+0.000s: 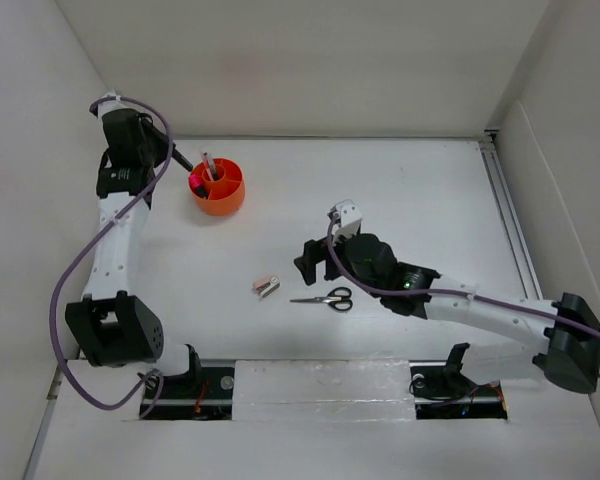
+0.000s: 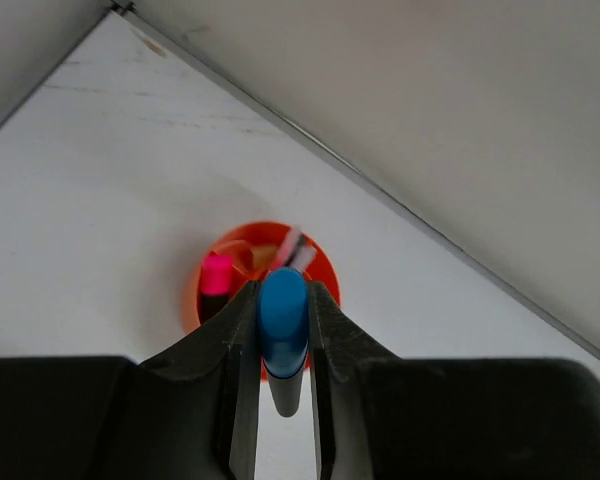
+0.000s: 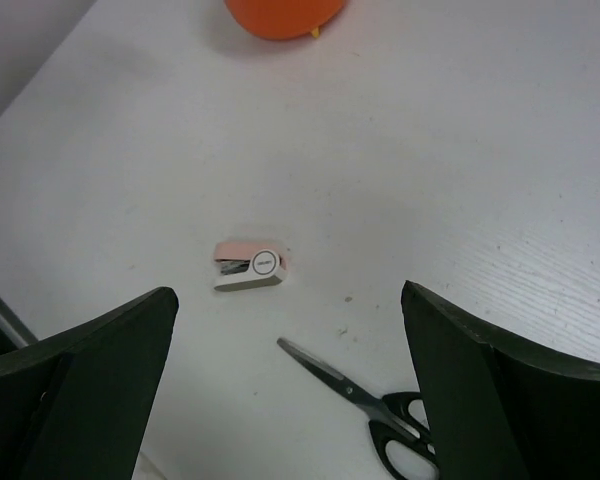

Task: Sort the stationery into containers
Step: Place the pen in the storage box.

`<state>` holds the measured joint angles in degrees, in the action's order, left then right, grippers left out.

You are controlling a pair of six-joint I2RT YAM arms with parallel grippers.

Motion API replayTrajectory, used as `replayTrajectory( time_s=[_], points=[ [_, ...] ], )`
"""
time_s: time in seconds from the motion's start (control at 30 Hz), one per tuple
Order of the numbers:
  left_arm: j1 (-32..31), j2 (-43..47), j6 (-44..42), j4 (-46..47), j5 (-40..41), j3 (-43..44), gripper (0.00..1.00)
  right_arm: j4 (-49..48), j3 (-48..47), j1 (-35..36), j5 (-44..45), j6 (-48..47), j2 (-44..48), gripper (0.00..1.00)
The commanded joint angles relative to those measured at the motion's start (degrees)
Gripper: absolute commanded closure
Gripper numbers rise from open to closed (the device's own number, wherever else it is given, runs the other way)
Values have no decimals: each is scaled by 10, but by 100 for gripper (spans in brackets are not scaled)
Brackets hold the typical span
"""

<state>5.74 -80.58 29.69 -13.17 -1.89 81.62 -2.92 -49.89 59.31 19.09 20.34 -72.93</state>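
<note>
The left gripper (image 2: 281, 298) is clamped on the blue highlighter (image 2: 282, 335), cap forward between its fingers. It hangs over the near rim of the tub (image 2: 236, 238), which lies just ahead of and below it. Inside the tub, left of the fingers, stands the pink highlighter (image 2: 216, 275); two pens lean just beyond the fingertips.

The right gripper (image 3: 288, 292) stands wide open and holds nothing. The stapler (image 3: 249, 267) lies on the table (image 3: 500, 150) just ahead of it and slightly left. The scissors (image 3: 380, 410) lie beneath it toward its right finger, and the tub is far ahead.

I judge the sort a little past halfway: three items are in, the blue highlighter needs only releasing, and the stapler and scissors wait. Whether smaller pieces sit inside the tub I cannot tell.
</note>
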Motion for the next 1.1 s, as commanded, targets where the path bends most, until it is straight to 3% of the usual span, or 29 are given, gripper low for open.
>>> replayTrajectory(
  time_s=[0.0,0.3,1.07],
  points=[
    [7,-58,-26,-25,124,46,100,-16,25,5,-18,14,62,0],
    [7,-147,-21,-2,112,57,100,3,80,11,-18,19,121,0],
    [7,-199,32,127,30,-34,100,3,92,11,-11,24,123,0]
  ],
)
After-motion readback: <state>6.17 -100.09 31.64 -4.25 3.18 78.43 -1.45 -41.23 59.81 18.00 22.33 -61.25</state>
